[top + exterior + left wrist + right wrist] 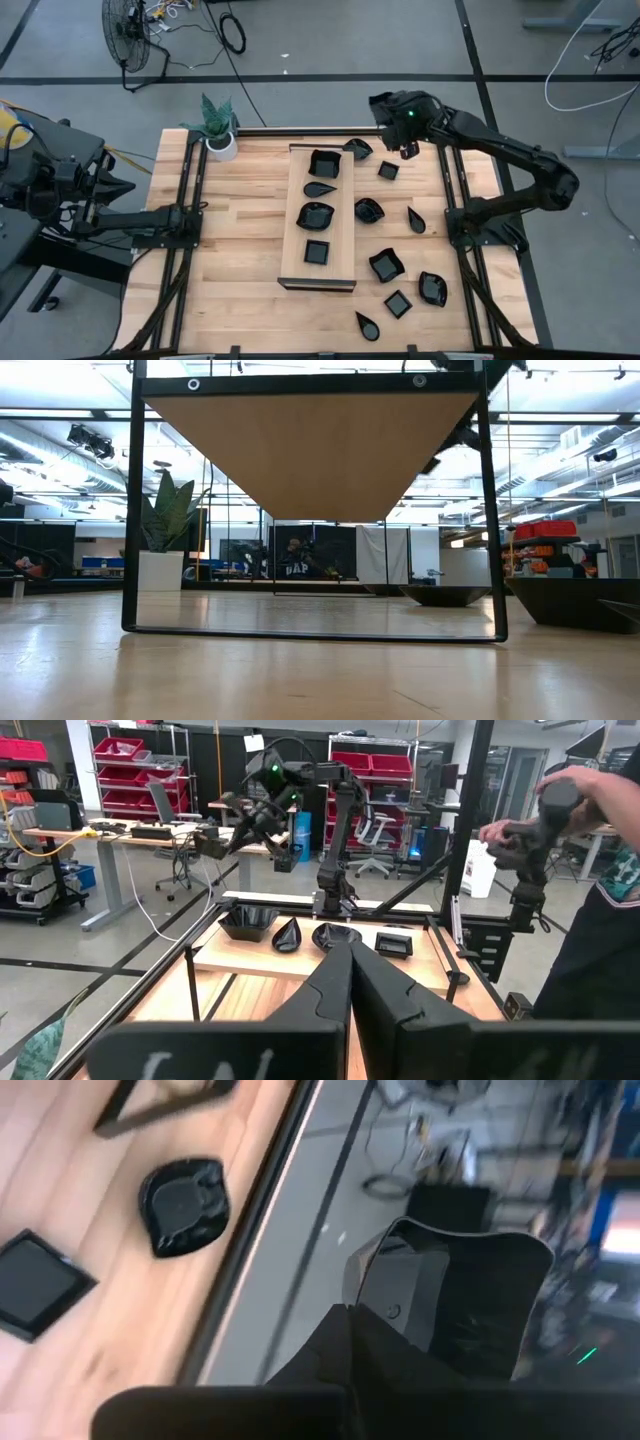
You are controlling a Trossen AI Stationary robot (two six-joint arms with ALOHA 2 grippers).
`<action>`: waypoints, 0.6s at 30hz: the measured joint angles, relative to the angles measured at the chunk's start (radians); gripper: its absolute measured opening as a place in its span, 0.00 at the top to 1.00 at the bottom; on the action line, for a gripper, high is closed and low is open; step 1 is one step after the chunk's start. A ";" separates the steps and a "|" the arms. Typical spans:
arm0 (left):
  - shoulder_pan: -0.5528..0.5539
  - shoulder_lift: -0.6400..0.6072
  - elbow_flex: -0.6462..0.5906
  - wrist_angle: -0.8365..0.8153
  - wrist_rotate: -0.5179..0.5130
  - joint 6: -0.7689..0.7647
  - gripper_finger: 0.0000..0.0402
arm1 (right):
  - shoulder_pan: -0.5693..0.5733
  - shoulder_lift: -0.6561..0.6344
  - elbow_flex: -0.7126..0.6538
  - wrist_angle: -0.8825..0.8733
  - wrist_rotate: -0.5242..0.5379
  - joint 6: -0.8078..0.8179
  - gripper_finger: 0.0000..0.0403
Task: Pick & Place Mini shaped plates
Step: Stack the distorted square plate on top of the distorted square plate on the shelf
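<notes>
fingers closed on both grippers, right gripper (409,150) blurred, left gripper (350,955) empty.

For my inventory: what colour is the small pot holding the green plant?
White; the small pot at the table's far left corner shows best in the high view.

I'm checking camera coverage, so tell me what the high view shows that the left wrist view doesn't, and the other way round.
Only the high view shows the eight loose mini shaped plates on the table, such as the teardrop plate near the front edge, plus the potted plant and a floor fan. Only the left wrist view shows the shut left claw close up, a person's hand on a handle, and red storage bins. Both show the wooden board carrying four black plates, and the right arm raised with its claw shut.
</notes>
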 joint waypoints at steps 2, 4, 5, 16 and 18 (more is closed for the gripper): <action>0.000 0.000 0.000 0.000 0.000 0.000 0.97 | 0.028 0.003 0.019 0.012 -0.001 -0.047 1.00; 0.000 0.000 0.000 0.000 0.000 0.000 0.97 | 0.052 0.006 0.031 0.028 -0.002 -0.081 1.00; 0.000 0.000 0.000 0.000 0.000 0.000 0.96 | 0.066 0.006 0.035 0.032 -0.001 -0.099 1.00; 0.000 0.000 0.000 0.000 0.000 0.000 0.96 | 0.167 0.025 0.044 0.157 -0.062 -0.441 1.00; 0.000 0.000 0.000 0.000 0.000 -0.001 0.97 | 0.177 0.037 0.044 0.170 -0.076 -0.460 1.00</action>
